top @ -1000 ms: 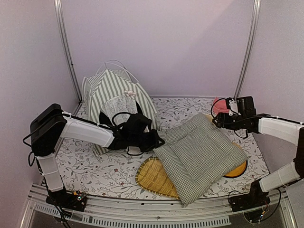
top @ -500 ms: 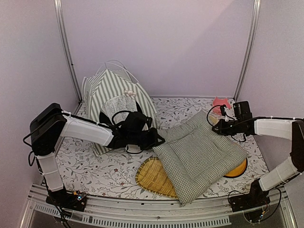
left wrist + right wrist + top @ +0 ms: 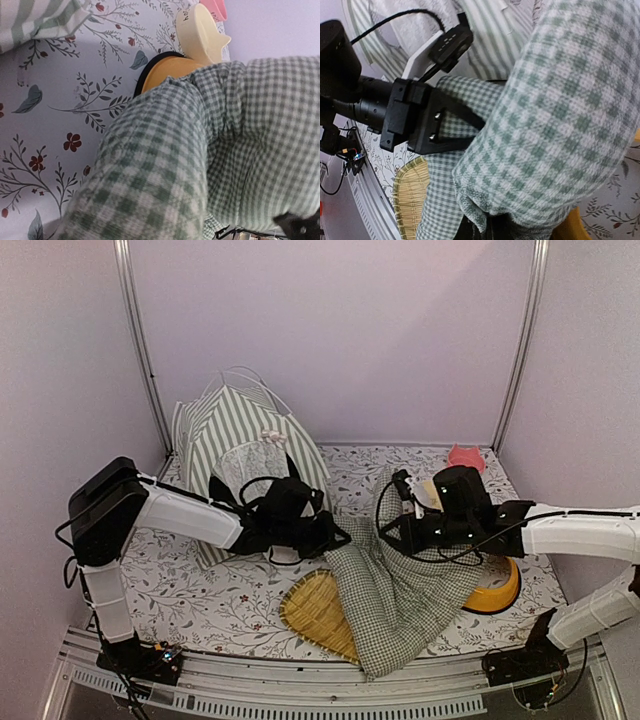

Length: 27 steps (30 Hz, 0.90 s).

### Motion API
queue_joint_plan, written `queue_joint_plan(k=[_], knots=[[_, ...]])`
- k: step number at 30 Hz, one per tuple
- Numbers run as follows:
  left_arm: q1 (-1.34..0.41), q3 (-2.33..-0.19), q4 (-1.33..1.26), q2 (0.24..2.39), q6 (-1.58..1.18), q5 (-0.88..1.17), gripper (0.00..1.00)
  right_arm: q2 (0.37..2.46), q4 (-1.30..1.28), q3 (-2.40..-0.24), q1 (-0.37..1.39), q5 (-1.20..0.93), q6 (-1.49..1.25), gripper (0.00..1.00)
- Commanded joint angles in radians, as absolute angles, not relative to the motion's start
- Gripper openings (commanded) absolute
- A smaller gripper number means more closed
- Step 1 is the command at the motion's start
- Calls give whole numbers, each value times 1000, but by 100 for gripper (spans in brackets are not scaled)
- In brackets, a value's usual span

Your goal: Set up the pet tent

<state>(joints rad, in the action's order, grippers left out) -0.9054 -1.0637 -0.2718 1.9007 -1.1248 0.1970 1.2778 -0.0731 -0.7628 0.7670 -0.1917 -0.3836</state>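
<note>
Pet tent (image 3: 245, 445): upright, back-left corner, unmoved. Gingham cushion (image 3: 400, 590): formerly flat, now bunched leftward. Right gripper (image 3: 392, 530): formerly wide at far edge, now clamped on cushion. Left gripper (image 3: 335, 538): pinching cushion corner.

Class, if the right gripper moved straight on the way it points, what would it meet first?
Probably the left gripper, clamped on the same gingham cushion the right gripper holds; depth is unclear.
</note>
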Motion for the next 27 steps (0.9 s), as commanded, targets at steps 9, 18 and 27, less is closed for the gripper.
queue_joint_plan(k=[9, 18, 27], knots=[[-910, -1084, -311, 1924, -1193, 182, 0, 1631, -55, -952, 1100, 74, -476, 30], [-920, -1089, -315, 1932, -1211, 180, 0, 1688, -142, -986, 1148, 201, -543, 67], [-927, -1094, -318, 1914, -1219, 188, 0, 1872, -438, -1173, 1232, 415, -608, 78]])
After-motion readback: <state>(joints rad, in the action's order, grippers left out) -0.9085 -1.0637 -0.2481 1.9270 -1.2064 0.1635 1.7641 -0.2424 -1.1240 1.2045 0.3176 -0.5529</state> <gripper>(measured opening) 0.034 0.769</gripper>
